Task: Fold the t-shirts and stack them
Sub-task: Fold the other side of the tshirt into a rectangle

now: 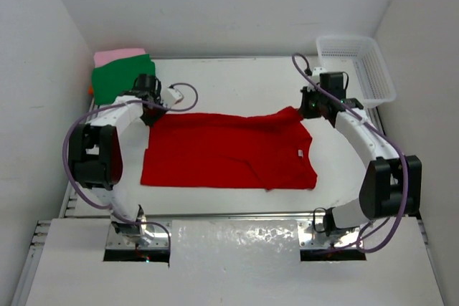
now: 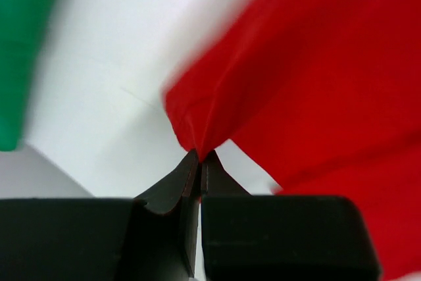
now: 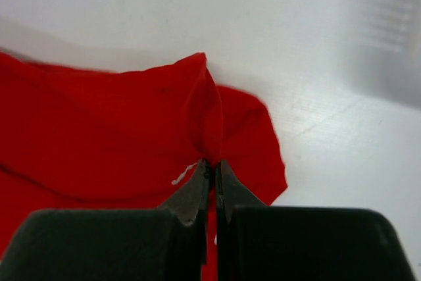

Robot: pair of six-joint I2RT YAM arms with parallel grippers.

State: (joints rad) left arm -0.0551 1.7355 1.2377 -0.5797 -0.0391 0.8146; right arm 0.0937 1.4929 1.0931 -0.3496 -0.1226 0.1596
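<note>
The plain red soft-fabric short-sleeved t-shirt (image 1: pixel 229 152) lies spread across the middle of the white tabletop (image 1: pixel 237 80), its near edge straight and roughly parallel to the tabletop's near edge. A strip of bare surface separates that edge from the arm bases. The far edge runs between the two far corners, each of which is pinched. The left jaws are clamped together on the far-left corner, which the left wrist view shows drawn up into a creased point. The right jaws are clamped together on the far-right corner, where the cloth stands in a folded peak beside a small white thread (image 3: pixel 184 174).

Beyond the red shirt the tabletop is bare from a pile at the far left to a basket at the far right. White walls stand close on both sides.

The red cloth is matte and mostly flat, with a few shallow wrinkles near the near edge. In the far-left corner a folded green shirt (image 1: pixel 118 80) lies on a folded light pink shirt (image 1: pixel 118 55). A sliver of orange fabric (image 1: pixel 91 91) shows at their left edge. The white plastic mesh basket (image 1: pixel 356 39) is rectangular, with a lattice wall.

That makes four shirts, one basket and two arms.
</note>
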